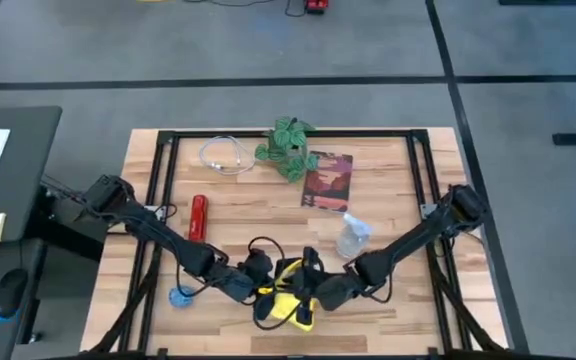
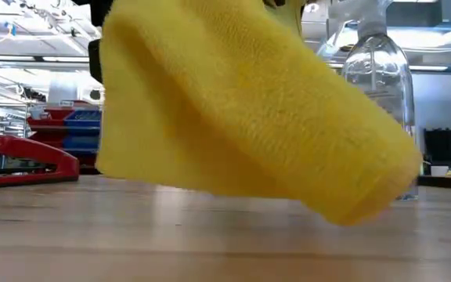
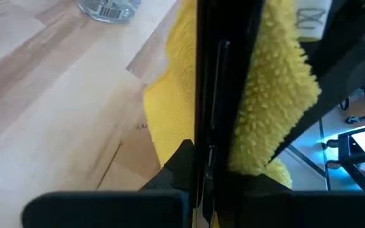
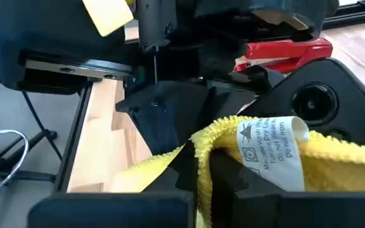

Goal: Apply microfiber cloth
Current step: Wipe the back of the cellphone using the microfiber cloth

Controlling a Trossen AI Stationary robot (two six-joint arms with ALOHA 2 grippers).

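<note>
Cloth up off the table [image 1: 388, 200] — the yellow microfiber cloth [image 1: 290, 296] hangs between both claws near the front edge, its lower hem clear of the wood in the low view. The left claw [image 1: 266, 296] is clenched on one side of it, the right claw [image 1: 313, 290] grips the other side, a white care label [image 4: 268, 147] showing by its fingers. Behind them stand a clear spray bottle [image 1: 352, 238], a red stapler [image 1: 198, 217], a dark red book [image 1: 327, 181] and a small plant [image 1: 289, 147].
</note>
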